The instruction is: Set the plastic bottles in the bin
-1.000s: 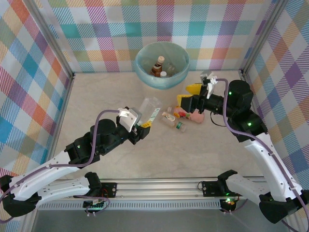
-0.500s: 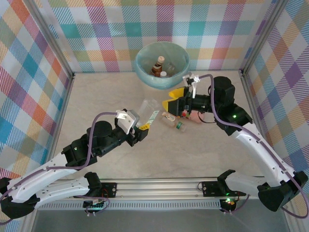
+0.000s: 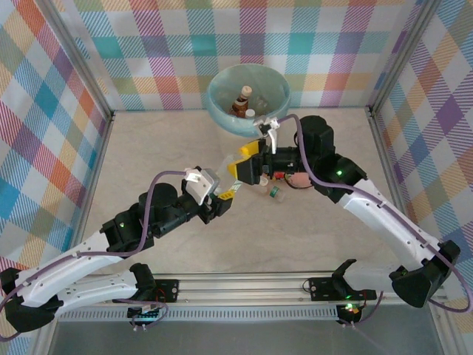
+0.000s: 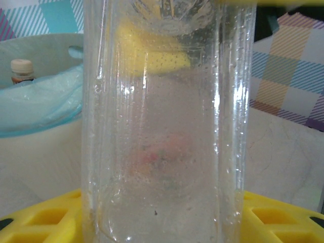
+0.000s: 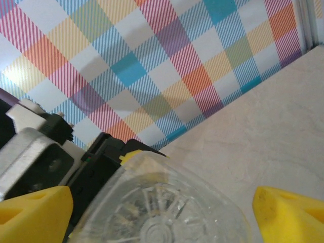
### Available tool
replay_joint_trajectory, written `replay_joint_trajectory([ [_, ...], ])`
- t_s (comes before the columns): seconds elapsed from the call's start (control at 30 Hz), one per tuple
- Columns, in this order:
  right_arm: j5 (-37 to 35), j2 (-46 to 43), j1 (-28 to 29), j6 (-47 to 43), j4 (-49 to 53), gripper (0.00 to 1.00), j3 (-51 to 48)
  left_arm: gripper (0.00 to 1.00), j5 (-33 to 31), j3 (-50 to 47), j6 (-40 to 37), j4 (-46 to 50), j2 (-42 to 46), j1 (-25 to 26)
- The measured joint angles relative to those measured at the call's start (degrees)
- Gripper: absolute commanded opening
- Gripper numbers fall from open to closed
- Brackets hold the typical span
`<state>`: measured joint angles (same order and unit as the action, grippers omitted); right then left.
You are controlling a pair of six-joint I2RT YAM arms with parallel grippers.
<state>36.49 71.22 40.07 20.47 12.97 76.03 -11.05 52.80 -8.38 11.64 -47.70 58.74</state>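
My left gripper [image 3: 222, 191] is shut on a clear plastic bottle [image 3: 229, 168] and holds it above the table, its base pointing away from me. In the left wrist view that bottle [image 4: 162, 126] stands between the yellow fingers [image 4: 40, 217]. My right gripper [image 3: 241, 167] is open at the bottle's far end. In the right wrist view its yellow fingertips [image 5: 35, 212] stand either side of the bottle's base [image 5: 162, 217]. The bin [image 3: 222, 92], lined in pale teal, sits at the back with a brown bottle [image 3: 242, 100] inside. Several small bottles [image 3: 272, 186] lie right of centre.
A pink bottle [image 3: 299, 180] lies under the right arm's wrist. Checked walls close in the left, back and right sides. The bin's rim [image 4: 40, 104] is just left of the held bottle in the left wrist view.
The right arm has swung left from over the bottle pile to the base of the held bottle, its jaws wider. The left gripper keeps its hold and has barely moved.
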Motion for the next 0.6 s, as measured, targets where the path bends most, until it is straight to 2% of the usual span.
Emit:
replay_joint_trajectory([
  [0.3, -0.92, 2.34, 1.31, -0.52, 1.38, 0.61, 0.09, 0.58, -0.61, 1.68, -1.36, 0.72, -3.21, 0.0],
  [0.6, -2.64, 3.1, 1.4, -2.21, 3.91, 0.46, 2.75, 0.64, -2.01, 2.8, -2.23, 0.37, -4.46, 0.0],
])
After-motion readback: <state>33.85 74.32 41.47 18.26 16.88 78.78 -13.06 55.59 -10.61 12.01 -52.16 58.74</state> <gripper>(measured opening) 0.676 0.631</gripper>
